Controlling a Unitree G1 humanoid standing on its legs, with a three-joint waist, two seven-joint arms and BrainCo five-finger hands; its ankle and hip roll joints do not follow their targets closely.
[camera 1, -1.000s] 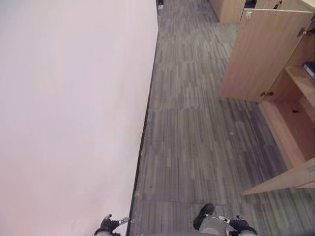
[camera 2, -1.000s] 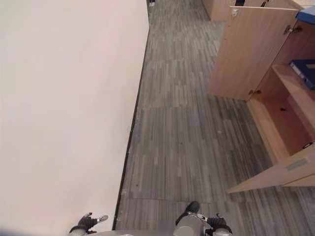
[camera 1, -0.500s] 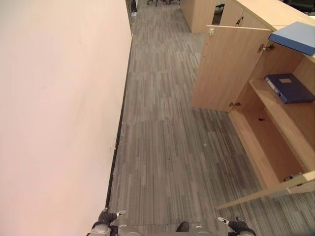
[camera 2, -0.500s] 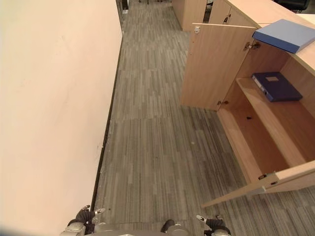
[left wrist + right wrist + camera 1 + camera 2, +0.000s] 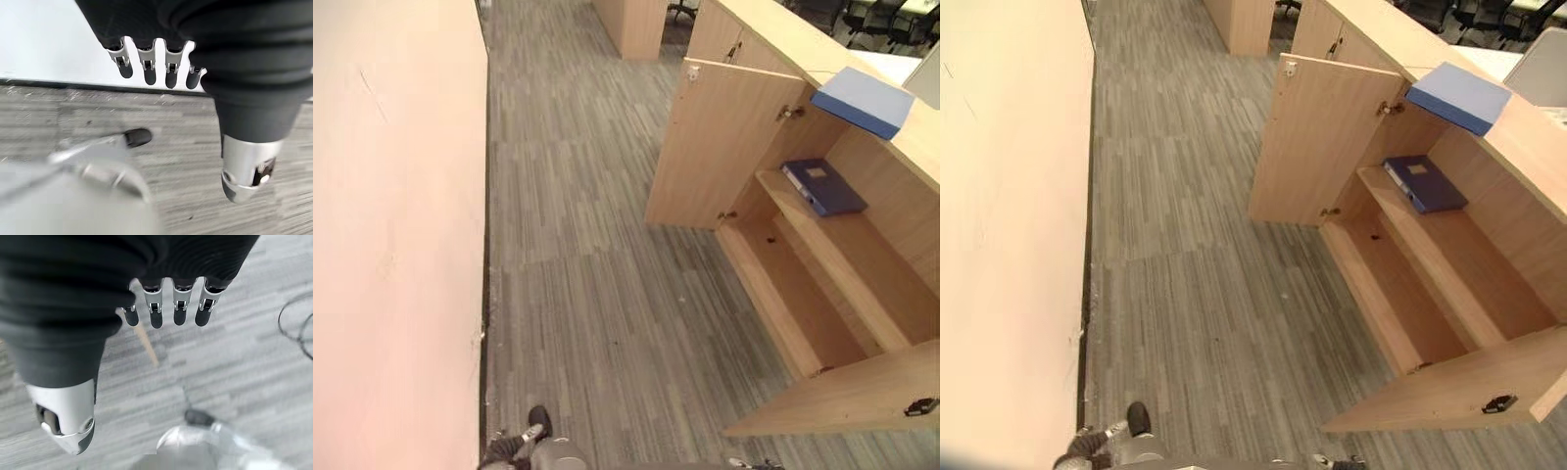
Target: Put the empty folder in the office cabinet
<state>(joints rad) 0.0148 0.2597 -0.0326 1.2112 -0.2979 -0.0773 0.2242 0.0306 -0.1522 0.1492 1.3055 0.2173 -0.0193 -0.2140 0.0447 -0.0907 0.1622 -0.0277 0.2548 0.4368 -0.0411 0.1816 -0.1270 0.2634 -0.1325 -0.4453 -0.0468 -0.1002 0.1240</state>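
**Both hands empty, cabinet standing open ahead**

The left hand (image 5: pixel 195 44) and right hand (image 5: pixel 98 293) are seen low over the grey striped carpet floor (image 5: pixel 578 294), fingers (image 5: pixel 156 316) straight and relaxed, nothing held. Further off to the right, the light wooden office cabinet (image 5: pixel 822 294) is seen with both doors swung open. A dark blue folder (image 5: pixel 822 186) lies flat on its upper shelf; a lighter blue folder (image 5: pixel 862 100) rests on the cabinet's top.

Pale wall (image 5: pixel 391 245), grey striped floor (image 5: pixel 578 294)
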